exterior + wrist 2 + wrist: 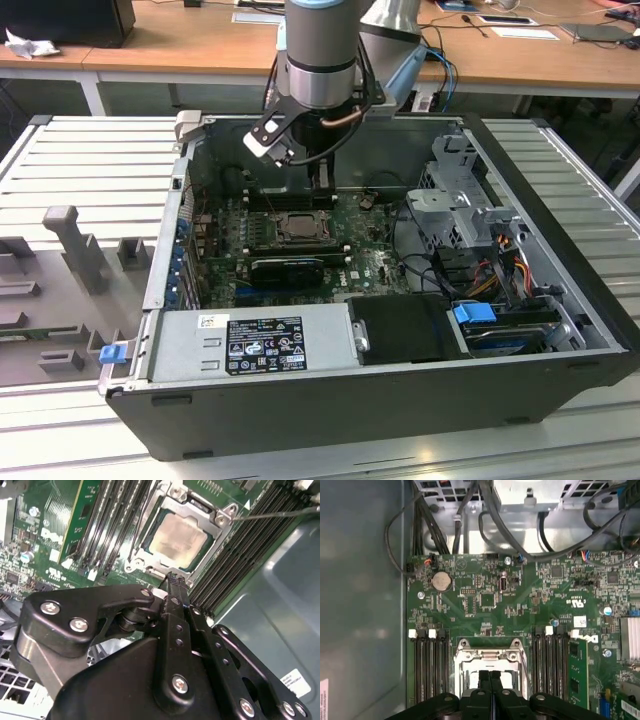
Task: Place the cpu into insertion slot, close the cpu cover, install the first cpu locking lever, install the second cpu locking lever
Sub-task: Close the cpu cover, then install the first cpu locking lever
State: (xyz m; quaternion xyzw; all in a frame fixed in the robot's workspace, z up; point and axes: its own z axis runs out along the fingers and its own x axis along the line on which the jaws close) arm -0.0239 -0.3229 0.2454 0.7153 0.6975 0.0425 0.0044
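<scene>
Your open computer case lies on the ribbed grey surface, with wooden desks far behind. Pincer: fingers pressed together, holding nothing, near the socket. The cpu sits in the insertion slot, with the cpu cover down over it.

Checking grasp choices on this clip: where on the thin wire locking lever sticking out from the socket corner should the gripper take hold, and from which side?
Probably grip the locking lever on its straight free stretch over the memory slots, away from the insertion slot. Come from above, closing across the wire: it is thin and long, and that stretch looks unobstructed.
</scene>
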